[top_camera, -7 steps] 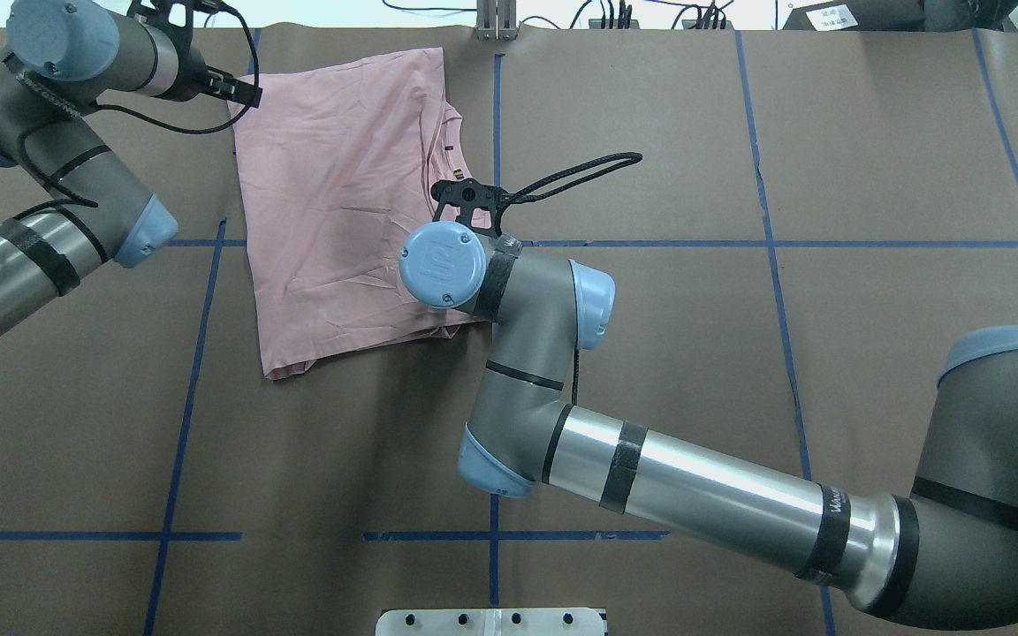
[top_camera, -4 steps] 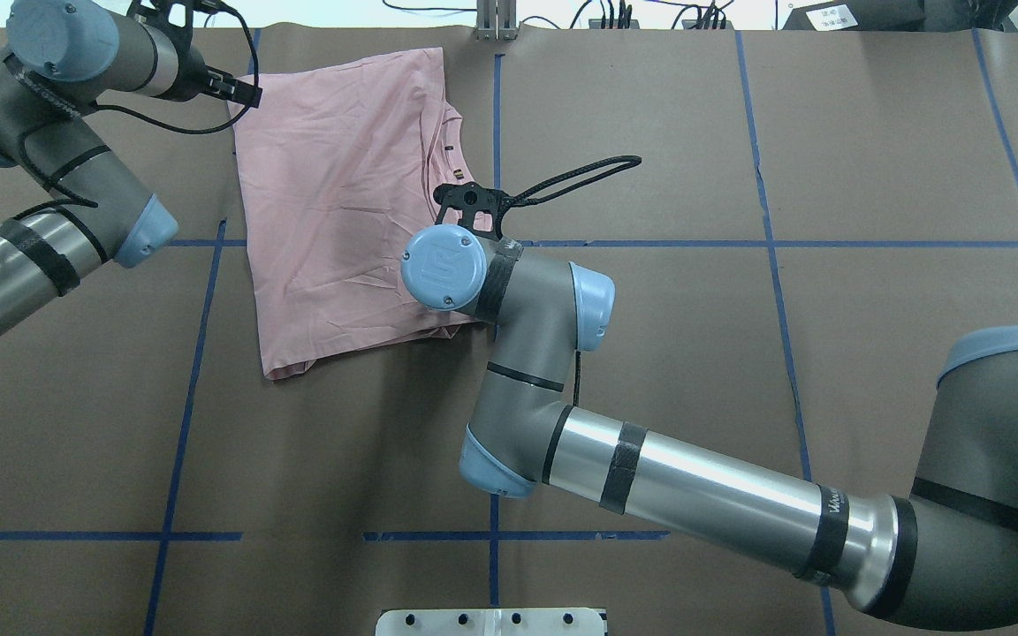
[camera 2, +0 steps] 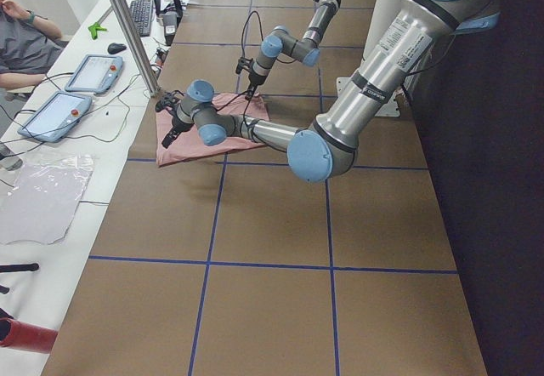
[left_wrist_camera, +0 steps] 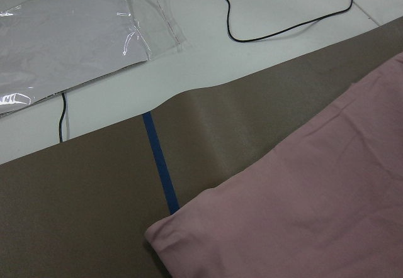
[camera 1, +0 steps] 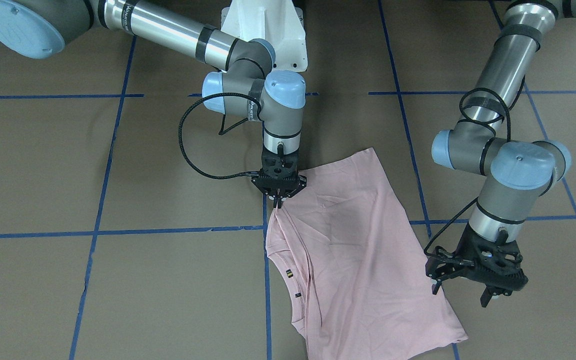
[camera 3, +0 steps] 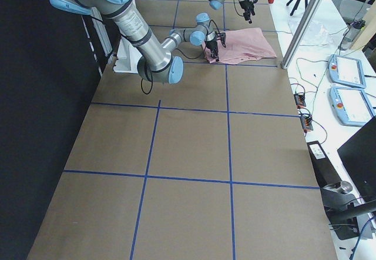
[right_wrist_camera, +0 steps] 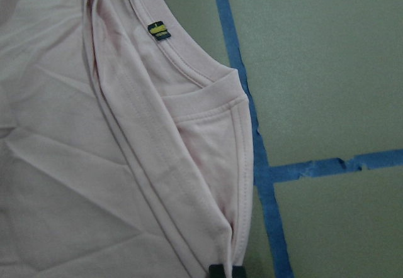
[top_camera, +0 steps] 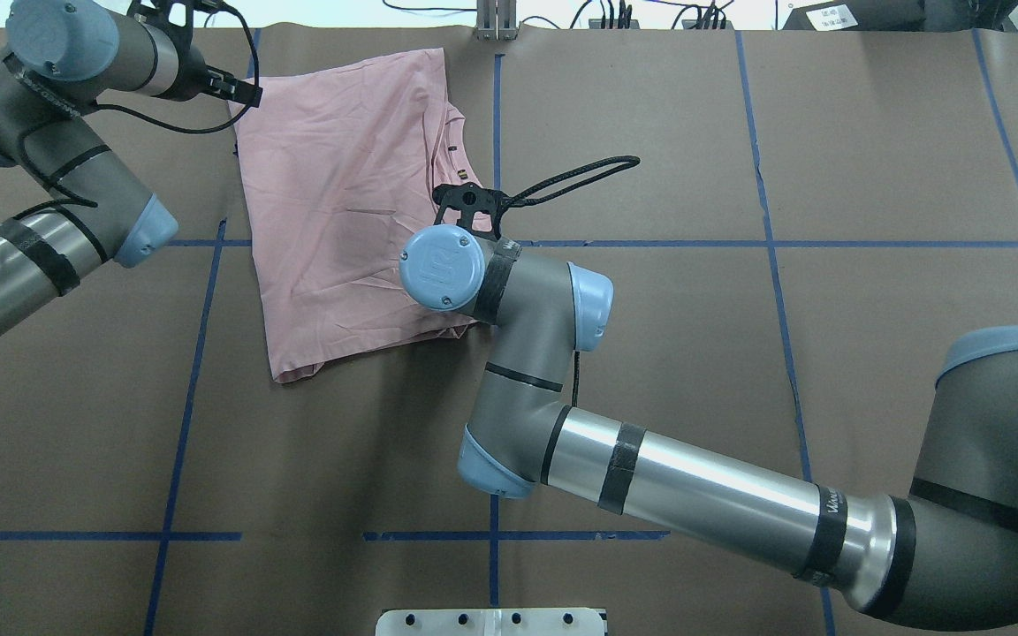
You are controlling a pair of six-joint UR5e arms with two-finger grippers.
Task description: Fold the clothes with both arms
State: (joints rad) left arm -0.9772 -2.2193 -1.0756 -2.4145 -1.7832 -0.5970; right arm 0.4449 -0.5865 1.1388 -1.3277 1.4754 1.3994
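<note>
A pink shirt (top_camera: 341, 177) lies half-folded on the table (top_camera: 739, 397), far left. Nearer, the right gripper (camera 1: 278, 201) pinches its sleeve edge. Farther, the left gripper (camera 1: 461, 295) hangs spread beside the far corner. Likely mid-fold; next, the left must grab that corner.

Not much legible: the blue cap (top_camera: 441, 268) on the right arm (top_camera: 703, 495) wrist has a boxed logo that reads like "UR". White maker's lettering on that arm's forearm band (top_camera: 834, 506) starts "Un…" and is cut off by the curve. Similar white lettering on the left arm (top_camera: 41, 88) is too small to read, as is the print on the two small tags (right_wrist_camera: 158, 31) at the T-shirt (right_wrist_camera: 56, 183) collar.
</note>
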